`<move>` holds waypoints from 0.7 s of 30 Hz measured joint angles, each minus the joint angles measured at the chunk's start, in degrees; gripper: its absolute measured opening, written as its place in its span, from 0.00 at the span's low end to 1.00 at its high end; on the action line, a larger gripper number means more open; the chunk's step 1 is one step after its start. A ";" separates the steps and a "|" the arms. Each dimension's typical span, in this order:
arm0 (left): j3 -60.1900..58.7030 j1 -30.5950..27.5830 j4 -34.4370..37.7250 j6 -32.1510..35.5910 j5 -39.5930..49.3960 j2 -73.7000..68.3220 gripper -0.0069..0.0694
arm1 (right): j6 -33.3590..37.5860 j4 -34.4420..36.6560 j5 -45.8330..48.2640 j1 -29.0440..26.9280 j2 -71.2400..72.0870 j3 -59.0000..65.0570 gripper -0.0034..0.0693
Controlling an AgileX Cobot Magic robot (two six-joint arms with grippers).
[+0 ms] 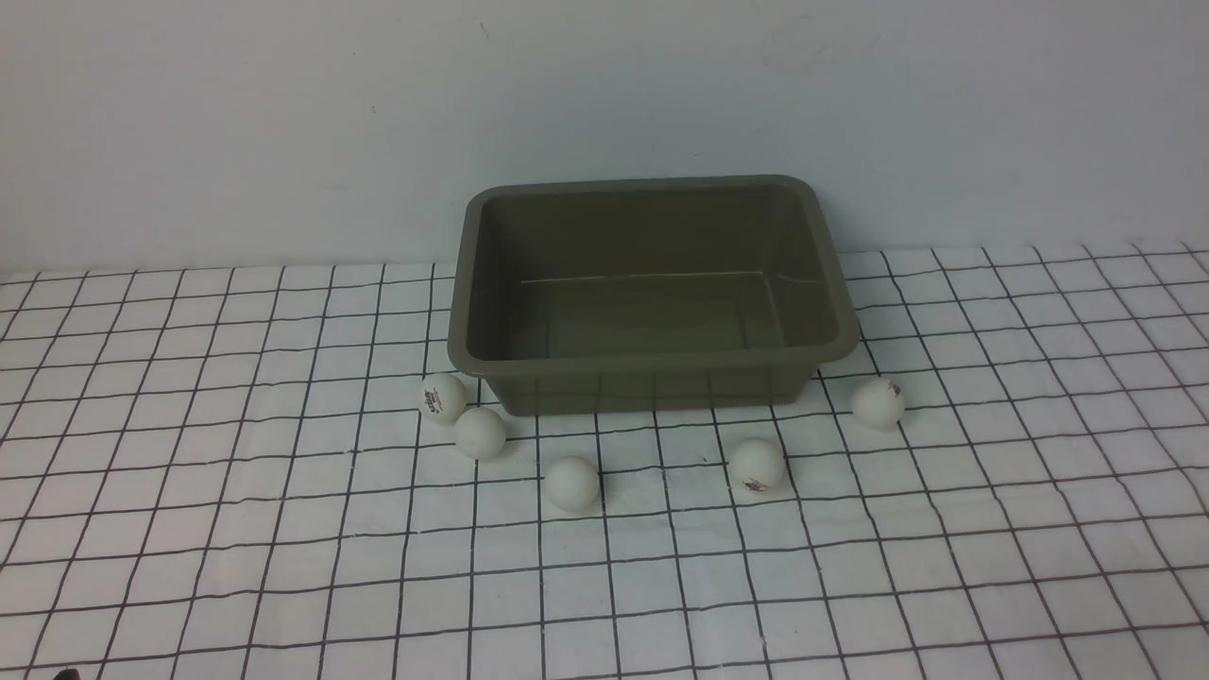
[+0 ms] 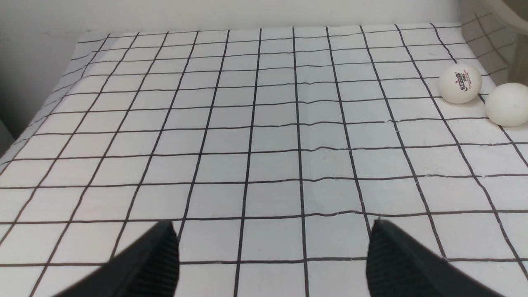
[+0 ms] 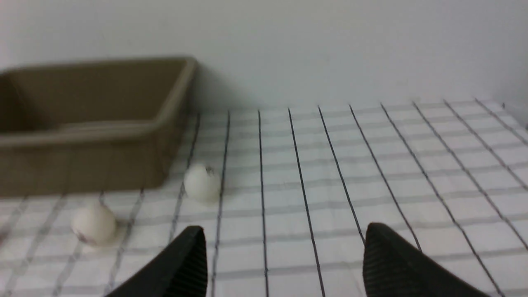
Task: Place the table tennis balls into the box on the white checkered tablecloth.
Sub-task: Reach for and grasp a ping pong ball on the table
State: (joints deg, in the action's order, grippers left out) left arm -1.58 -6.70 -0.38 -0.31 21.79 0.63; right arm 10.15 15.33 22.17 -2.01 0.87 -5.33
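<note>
Cataloguing the bench: box empty, five balls loose

1. White checkered tablecloth [image 1: 189, 529]: covers the bench back to the wall, slightly wrinkled, and carries every item below.
2. Box [image 1: 652, 361]: olive-brown tub, upright, mouth up, centred near the back wall, nothing inside. Probably centred so that either arm can reach it.
3. Left fingers [image 2: 152, 264]: spread wide, nothing between them. The arm is held low over bare cloth on the left, facing the two leftmost balls and well apart from them.
4. Right fingers [image 3: 181, 264]: likewise apart and empty. The arm is low on the right, facing the box's right corner and the two balls near it.
5. Table tennis balls, five, all on the cloth in a loose arc before the box's near wall: leftmost ball [image 1: 443, 398], second ball [image 1: 480, 433] just beside it, middle ball [image 1: 571, 484], fourth ball [image 1: 757, 464], rightmost ball [image 1: 878, 402]. None is boxed, so the task looks unstarted.
</note>
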 joint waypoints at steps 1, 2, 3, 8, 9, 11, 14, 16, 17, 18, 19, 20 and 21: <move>0.00 0.00 0.00 0.00 0.00 0.00 0.81 | -0.07 0.86 0.18 0.00 0.00 -3.09 0.68; 0.00 0.00 0.00 0.00 0.00 0.00 0.81 | -0.07 1.23 0.72 0.00 -0.06 -5.69 0.68; 0.00 0.00 0.00 0.00 0.00 0.00 0.81 | -0.07 1.46 2.24 0.00 -0.23 -9.71 0.68; 0.00 0.00 0.00 0.00 0.00 0.00 0.81 | -0.29 1.78 14.36 0.00 -2.01 -22.44 0.68; 0.00 0.00 0.00 0.00 0.00 0.00 0.81 | -0.34 2.29 16.18 0.00 -2.06 -23.74 0.68; 0.00 0.00 0.00 0.00 0.00 0.00 0.81 | -0.34 3.05 16.78 0.00 -2.09 -24.74 0.68; 0.00 0.00 0.00 0.00 0.00 0.00 0.81 | -0.35 6.26 16.15 0.00 -2.09 -25.10 0.68; 0.00 0.00 0.00 0.00 0.00 0.00 0.81 | -0.40 8.18 16.01 0.00 -2.09 -25.10 0.68; 0.00 0.00 0.00 0.00 0.00 0.00 0.81 | -0.40 8.84 16.01 0.00 -2.09 -25.10 0.68; 0.00 0.00 0.00 0.00 0.00 0.00 0.81 | -0.48 9.38 16.16 0.00 -2.09 -25.10 0.68; 0.00 0.00 0.00 0.00 0.00 0.00 0.81 | -0.48 9.90 16.50 0.00 -2.09 -25.10 0.68; 0.00 0.00 0.00 0.00 0.00 0.00 0.81 | -0.54 10.27 16.80 0.00 -2.09 -25.10 0.68; 0.00 0.00 0.00 0.00 0.00 0.00 0.81 | -0.54 10.52 16.99 0.00 -2.09 -25.10 0.68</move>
State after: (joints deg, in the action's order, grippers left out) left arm -1.58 -6.70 -0.38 -0.31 21.79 0.63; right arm 9.61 25.84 39.16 -2.01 -1.22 -30.43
